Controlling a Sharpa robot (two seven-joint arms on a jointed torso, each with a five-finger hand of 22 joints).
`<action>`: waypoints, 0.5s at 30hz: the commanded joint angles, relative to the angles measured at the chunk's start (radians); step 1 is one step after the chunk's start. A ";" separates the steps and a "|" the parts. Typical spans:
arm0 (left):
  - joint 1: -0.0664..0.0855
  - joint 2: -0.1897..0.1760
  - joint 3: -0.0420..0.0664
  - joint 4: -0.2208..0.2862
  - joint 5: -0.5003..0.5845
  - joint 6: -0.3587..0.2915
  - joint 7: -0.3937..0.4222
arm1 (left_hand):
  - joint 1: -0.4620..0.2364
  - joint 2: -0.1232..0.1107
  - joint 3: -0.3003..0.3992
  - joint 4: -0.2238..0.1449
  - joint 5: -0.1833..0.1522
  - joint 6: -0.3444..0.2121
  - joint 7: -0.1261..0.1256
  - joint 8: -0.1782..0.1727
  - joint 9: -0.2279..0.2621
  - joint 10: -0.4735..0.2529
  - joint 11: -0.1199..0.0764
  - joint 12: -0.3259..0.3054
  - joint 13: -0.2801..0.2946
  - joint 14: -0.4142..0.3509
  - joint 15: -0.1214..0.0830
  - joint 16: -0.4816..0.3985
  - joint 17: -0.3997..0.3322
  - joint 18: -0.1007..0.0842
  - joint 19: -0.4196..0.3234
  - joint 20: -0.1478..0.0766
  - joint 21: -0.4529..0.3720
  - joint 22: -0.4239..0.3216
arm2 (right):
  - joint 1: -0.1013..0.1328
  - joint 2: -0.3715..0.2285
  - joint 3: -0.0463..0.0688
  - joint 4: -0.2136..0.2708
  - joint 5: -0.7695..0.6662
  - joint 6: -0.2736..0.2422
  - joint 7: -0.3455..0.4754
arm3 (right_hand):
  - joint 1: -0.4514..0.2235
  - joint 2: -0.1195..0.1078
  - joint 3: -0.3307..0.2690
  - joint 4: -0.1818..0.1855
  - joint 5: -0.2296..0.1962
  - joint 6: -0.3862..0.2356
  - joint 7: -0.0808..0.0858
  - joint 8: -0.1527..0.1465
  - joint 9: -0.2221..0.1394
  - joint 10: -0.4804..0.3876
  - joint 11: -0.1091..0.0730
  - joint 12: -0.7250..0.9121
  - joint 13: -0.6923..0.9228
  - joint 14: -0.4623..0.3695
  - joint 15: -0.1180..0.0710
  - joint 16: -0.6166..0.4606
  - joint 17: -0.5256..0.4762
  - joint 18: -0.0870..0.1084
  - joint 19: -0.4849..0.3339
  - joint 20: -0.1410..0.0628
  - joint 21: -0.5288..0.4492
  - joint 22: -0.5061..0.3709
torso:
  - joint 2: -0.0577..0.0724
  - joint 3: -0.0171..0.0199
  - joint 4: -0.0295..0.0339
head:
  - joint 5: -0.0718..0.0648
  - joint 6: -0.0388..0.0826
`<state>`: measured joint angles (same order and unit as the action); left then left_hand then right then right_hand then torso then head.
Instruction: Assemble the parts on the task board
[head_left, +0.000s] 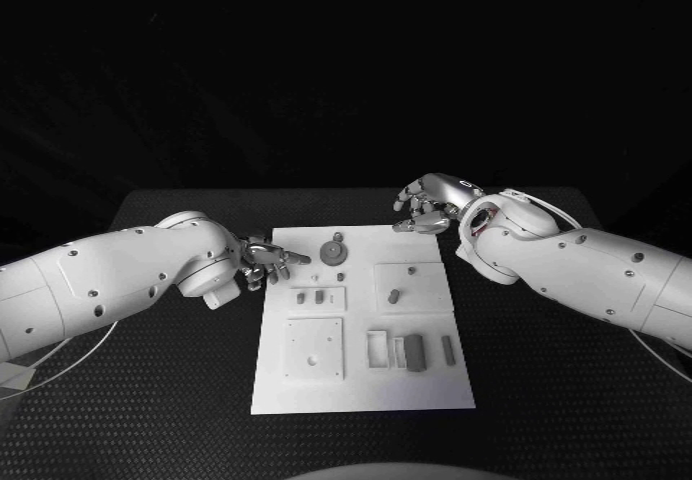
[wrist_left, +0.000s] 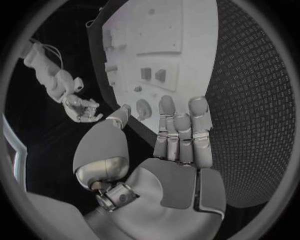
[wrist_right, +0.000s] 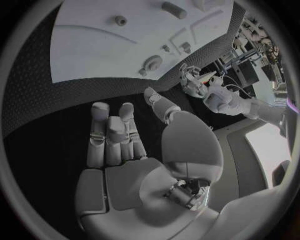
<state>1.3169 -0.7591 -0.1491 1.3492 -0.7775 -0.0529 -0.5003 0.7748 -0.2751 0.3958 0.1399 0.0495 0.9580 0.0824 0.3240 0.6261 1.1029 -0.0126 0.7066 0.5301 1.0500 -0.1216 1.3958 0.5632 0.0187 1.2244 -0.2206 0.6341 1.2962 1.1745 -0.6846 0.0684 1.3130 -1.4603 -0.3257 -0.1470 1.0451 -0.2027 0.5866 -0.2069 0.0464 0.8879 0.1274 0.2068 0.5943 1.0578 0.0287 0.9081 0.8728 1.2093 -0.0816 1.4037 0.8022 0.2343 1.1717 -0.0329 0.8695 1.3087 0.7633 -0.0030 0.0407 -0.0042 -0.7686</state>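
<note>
Left hand (head_left: 267, 262) empty, fingers apart, nearer: round part (head_left: 333, 250) lay just beyond its fingertips on board (head_left: 361, 390). Right hand (head_left: 430, 205) empty too, off the far corner.

right hand (wrist_right: 134, 150) empty, fingers apart | over table (wrist_right: 44, 95) | beside task board (wrist_right: 106, 45)

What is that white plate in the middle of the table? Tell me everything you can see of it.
The task board is a flat white rectangular plate lying on the black table, long side running away from the robot. Its surface carries raised square panels and shallow slots; small grey parts lie or stand on it, with a round piece near the far end. The left hand hovers at its left edge, the right hand at its far right corner; neither plainly touches it.
</note>
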 joint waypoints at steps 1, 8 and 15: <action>0.003 -0.008 0.001 0.001 0.253 -0.118 0.204 | 0.076 0.042 -0.009 -0.017 0.001 -0.054 0.050 -0.018 -0.005 -0.095 0.055 -0.082 -0.044 -0.095 0.050 -0.074 -0.032 0.079 -0.098 0.053 -0.072 -0.029 | -0.007 0.003 -0.001 0.000 0.010 0.011 0.028 | 0.012 -0.003 0.005 -0.006 0.001 -0.028 0.020 -0.007 0.000 -0.021 0.005 -0.030 -0.017 -0.007 0.005 -0.006 0.000 0.028 -0.004 -0.004 -0.007 0.014 | 0.000 0.0001 0.0009 | 0.002 0.004; 0.005 0.016 0.000 -0.016 0.196 -0.212 0.366 | 0.319 0.176 0.015 -0.275 0.057 -0.077 0.077 -0.013 -0.033 -0.135 0.116 -0.211 -0.149 -0.199 0.131 -0.252 -0.130 0.045 -0.213 0.132 -0.244 -0.154 | -0.010 0.004 -0.002 0.000 0.014 0.004 0.030 | 0.012 0.007 0.001 -0.018 0.001 -0.030 0.023 -0.007 0.004 -0.005 0.007 -0.104 -0.087 -0.010 0.008 -0.006 0.000 0.028 -0.008 -0.001 -0.004 0.016 | 0.001 0.0009 0.0006 | 0.001 0.005; 0.004 0.071 -0.011 -0.021 -0.251 -0.234 0.471 | 0.371 0.162 0.091 -0.424 0.059 -0.055 0.065 -0.019 -0.072 -0.082 0.131 -0.350 -0.245 -0.175 0.144 -0.306 -0.154 0.050 -0.183 0.146 -0.286 -0.204 | -0.010 0.007 -0.002 -0.002 0.017 -0.007 0.033 | 0.010 0.008 0.000 -0.017 0.001 -0.032 0.023 -0.008 0.004 -0.001 0.008 -0.110 -0.094 -0.009 0.008 -0.006 0.000 0.028 -0.007 -0.001 -0.004 0.016 | 0.002 0.0003 -0.0023 | 0.002 0.010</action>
<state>1.3206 -0.6938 -0.1601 1.3260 -0.7758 -0.2455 -0.1390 1.1405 -0.1159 0.4834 -0.2791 0.1045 0.8953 0.1463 0.3069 0.5546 1.0165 0.1183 0.3607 0.2878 0.8699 0.0247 1.0874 0.4075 0.0554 1.0365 -0.0710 0.3455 1.0934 1.1651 -0.6794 0.0668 1.3107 -1.4473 -0.3275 -0.1289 1.0561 -0.2001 0.5878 -0.2169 0.0464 0.8720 0.1362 0.2032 0.5970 1.0476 0.0357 0.8034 0.7804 1.2022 -0.0745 1.4037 0.8022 0.2342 1.1686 -0.0299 0.8656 1.3088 0.7649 -0.0029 0.0395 -0.0015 -0.7603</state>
